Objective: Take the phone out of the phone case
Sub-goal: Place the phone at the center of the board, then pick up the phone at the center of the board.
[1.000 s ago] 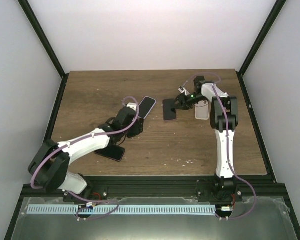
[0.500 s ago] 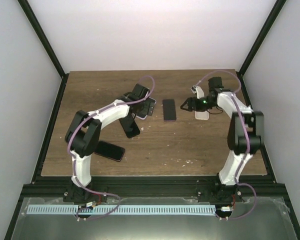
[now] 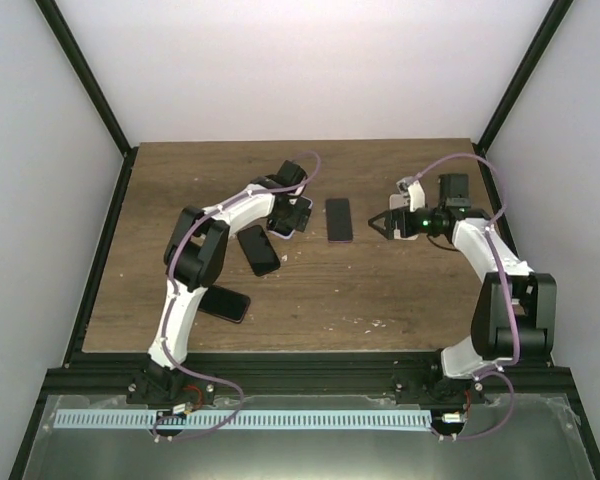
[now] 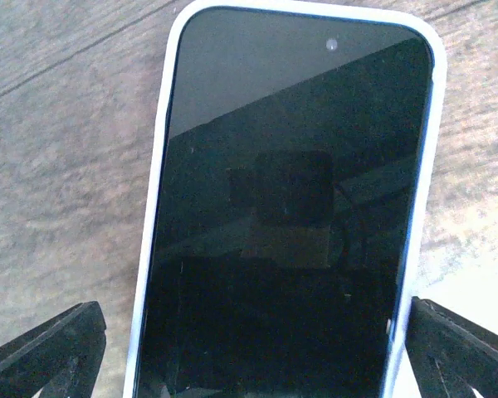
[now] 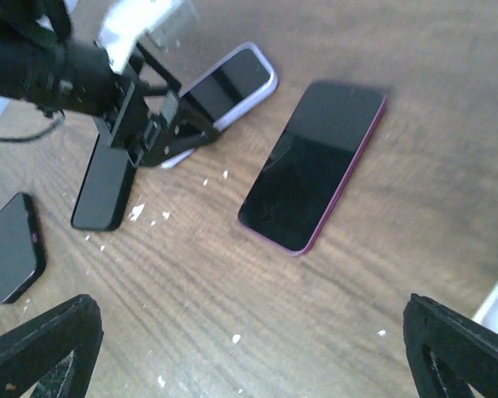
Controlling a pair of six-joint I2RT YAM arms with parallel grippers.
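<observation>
Bench (image 3: 400, 290) lies under both arms: the left claw (image 4: 253, 352) is spread wide, one finger on either side of the phone (image 4: 286, 215), and the right claw (image 5: 251, 348) gapes too, holding nothing. The phone sits in its pale case (image 4: 153, 207) toward the far edge, left of centre.

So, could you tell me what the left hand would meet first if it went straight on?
The cased phone: its screen fills the view right ahead of the open left hand, though how far off is unclear.
</observation>
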